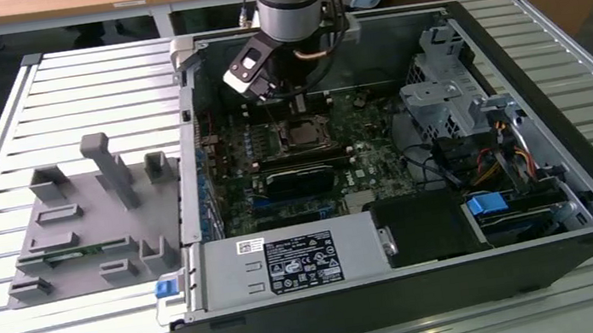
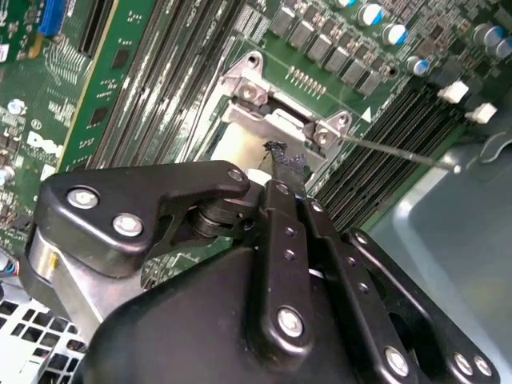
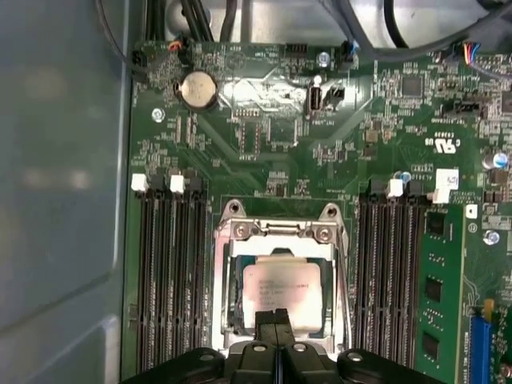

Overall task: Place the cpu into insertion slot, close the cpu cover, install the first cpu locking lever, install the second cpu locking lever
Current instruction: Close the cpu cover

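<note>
The cpu (image 3: 280, 286) lies flat in the insertion slot (image 3: 222, 280), its pale silver-beige top facing up. The cpu cover (image 3: 276, 232), a silvery frame, appears to lie down around it, with the chip showing through its window. My gripper (image 3: 277, 320) hovers at the edge of the socket with its two black fingertips pressed together and nothing visible between them. In the second wrist view the gripper (image 2: 282, 164) tip sits just over the socket's metal plate (image 2: 264, 120). A thin locking lever (image 2: 392, 150) sticks out from a socket corner over the memory slots. In the exterior view the gripper (image 1: 291, 103) hangs over the socket (image 1: 302, 134).
The green motherboard (image 1: 361, 171) lies inside an open computer case (image 1: 577, 207). Long black memory slots sit just beside the socket, on both sides. Cables and a drive cage (image 1: 443, 100) crowd the exterior view's right. A grey fixture (image 1: 86, 220) stands outside the case.
</note>
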`<state>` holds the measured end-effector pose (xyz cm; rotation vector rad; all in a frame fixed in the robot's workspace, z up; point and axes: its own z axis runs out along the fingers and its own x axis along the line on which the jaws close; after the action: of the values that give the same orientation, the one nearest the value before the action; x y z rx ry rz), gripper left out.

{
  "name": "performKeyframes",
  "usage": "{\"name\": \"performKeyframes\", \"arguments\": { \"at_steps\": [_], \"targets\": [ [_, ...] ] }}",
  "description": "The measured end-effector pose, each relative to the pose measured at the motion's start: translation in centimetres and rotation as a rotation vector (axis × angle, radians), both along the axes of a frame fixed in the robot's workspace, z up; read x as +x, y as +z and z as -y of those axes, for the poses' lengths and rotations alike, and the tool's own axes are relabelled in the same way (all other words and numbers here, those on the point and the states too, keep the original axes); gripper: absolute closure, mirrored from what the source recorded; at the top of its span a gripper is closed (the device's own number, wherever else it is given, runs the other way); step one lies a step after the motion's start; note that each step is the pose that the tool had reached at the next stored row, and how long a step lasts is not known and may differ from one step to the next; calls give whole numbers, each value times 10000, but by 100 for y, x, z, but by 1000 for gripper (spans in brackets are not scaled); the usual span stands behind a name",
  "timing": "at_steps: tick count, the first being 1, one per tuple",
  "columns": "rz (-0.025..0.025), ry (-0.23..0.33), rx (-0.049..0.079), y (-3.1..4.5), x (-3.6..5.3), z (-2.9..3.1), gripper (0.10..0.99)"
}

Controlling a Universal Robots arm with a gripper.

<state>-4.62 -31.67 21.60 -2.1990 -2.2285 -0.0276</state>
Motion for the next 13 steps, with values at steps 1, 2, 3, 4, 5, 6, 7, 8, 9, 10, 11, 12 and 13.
{"name": "performKeyframes", "arguments": {
  "at_steps": [1, 2, 3, 4, 5, 6, 7, 8, 9, 10, 11, 12, 13],
  "targets": [
    [0, 0, 0, -7, -11, 0, 980],
    [0, 0, 0, -13, -21, 0, 980],
    [0, 0, 0, -18, -28, 0, 980],
    [0, 0, 0, -22, -34, 0, 980],
    [0, 0, -1, -27, -40, 0, 980],
    [1, 0, 0, -33, -45, 0, 980],
    [0, -1, 0, -39, -51, 0, 980],
    [1, -1, 1, -45, -55, 0, 980],
    [0, 0, 0, -51, -58, 0, 980],
    [0, 0, -1, -58, -61, 0, 980],
    [0, 0, -2, -65, -62, 0, 980],
    [1, 0, -2, -74, -64, 0, 980],
    [1, 1, -2, -81, -65, 0, 980]
  ]
}}
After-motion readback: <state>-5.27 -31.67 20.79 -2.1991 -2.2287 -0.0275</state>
